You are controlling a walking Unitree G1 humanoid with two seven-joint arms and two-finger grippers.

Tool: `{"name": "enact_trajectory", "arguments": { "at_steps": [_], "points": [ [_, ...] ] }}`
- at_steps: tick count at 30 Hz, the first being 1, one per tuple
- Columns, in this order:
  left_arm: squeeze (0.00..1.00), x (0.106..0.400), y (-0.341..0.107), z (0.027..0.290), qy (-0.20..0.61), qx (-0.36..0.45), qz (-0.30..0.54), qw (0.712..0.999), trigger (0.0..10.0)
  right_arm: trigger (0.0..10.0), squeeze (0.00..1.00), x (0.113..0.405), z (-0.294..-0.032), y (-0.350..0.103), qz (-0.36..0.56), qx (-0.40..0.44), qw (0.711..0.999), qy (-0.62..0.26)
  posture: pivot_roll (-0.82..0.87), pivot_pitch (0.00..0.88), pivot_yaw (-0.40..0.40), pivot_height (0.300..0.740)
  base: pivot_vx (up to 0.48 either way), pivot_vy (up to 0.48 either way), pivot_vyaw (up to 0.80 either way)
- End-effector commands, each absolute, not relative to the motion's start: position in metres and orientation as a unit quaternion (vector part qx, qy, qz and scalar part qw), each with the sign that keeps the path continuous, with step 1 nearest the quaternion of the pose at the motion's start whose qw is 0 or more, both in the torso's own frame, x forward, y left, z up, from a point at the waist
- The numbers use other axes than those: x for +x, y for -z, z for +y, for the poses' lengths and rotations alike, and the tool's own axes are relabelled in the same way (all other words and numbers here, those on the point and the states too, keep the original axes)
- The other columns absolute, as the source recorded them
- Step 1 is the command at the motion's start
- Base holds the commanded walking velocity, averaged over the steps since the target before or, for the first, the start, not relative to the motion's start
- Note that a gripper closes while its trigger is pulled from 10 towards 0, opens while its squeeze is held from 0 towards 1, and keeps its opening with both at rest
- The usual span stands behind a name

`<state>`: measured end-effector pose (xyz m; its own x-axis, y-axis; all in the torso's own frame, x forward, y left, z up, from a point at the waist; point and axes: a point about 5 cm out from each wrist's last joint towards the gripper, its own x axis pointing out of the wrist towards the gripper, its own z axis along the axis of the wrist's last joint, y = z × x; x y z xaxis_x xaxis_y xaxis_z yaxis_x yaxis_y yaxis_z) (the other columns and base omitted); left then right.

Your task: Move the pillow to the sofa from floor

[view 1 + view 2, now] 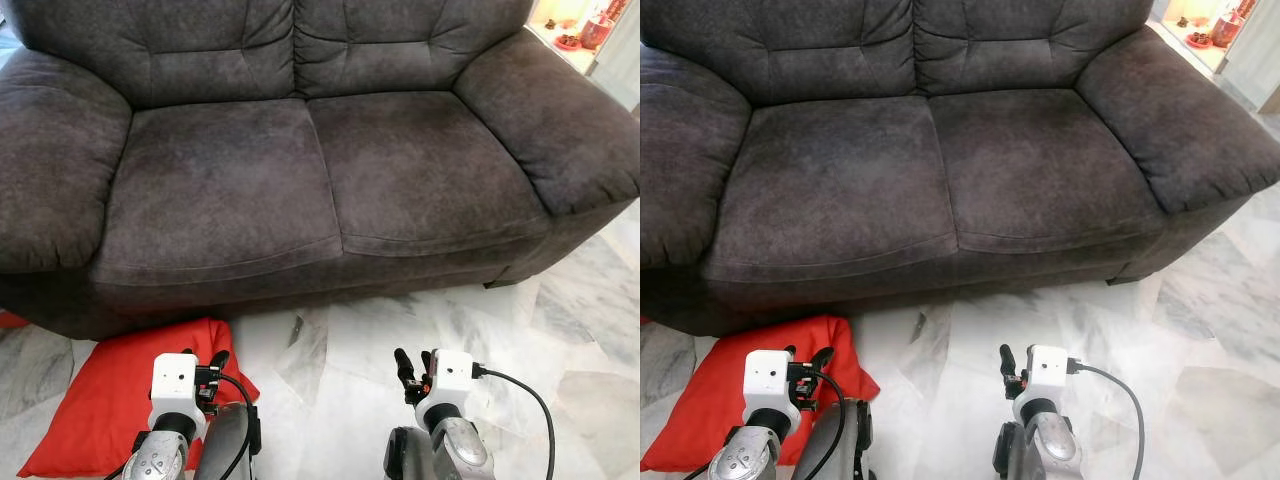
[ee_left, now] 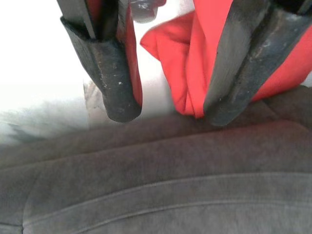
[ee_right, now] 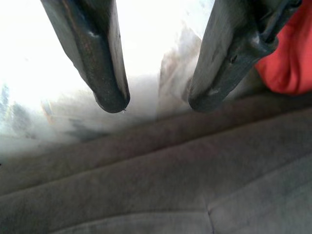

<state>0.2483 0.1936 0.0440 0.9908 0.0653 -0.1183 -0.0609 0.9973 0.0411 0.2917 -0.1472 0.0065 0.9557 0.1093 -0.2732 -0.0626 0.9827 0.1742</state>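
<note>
At seven o'clock on the marble floor (image 1: 560,330), the red pillow (image 1: 105,395) is lying against the sofa (image 1: 320,190) base, not yet lifted. Hovering above its near corner, the left gripper (image 2: 163,105) is holding its fingers apart around nothing; the right gripper (image 3: 156,100) is likewise gaping over bare tile at five o'clock. Pinching only slack cover risks the pillow sagging free.

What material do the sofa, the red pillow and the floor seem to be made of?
The sofa looks like dark grey suede-like or microfibre fabric: matte, mottled nap, stitched seams. The pillow seems to be smooth woven cloth, red, with soft folds; its filling cannot be told. The floor looks like polished marble or marble-look tile: white with grey veins and a glossy shine.
</note>
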Motion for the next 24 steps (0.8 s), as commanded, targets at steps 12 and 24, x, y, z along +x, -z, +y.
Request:
{"name": "enact_trajectory", "arguments": {
  "at_steps": [12, 24],
  "points": [
    [0.00, 0.247, -0.042, 0.193, -0.033, 0.013, 0.068, 0.997, 10.0, 10.0, 0.00, 0.286, -0.152, -0.001, 0.155, 0.079, 0.984, -0.043, 0.17, 0.229, -0.009, 0.544, 0.314, 0.000, 0.00],
    [0.00, 0.224, -0.018, 0.216, -0.112, 0.005, 0.137, 0.984, 10.0, 10.0, 0.00, 0.285, -0.152, 0.001, 0.159, 0.069, 0.983, -0.052, 0.18, 0.232, -0.006, 0.544, 0.104, 0.000, 0.00]
  ]
}}
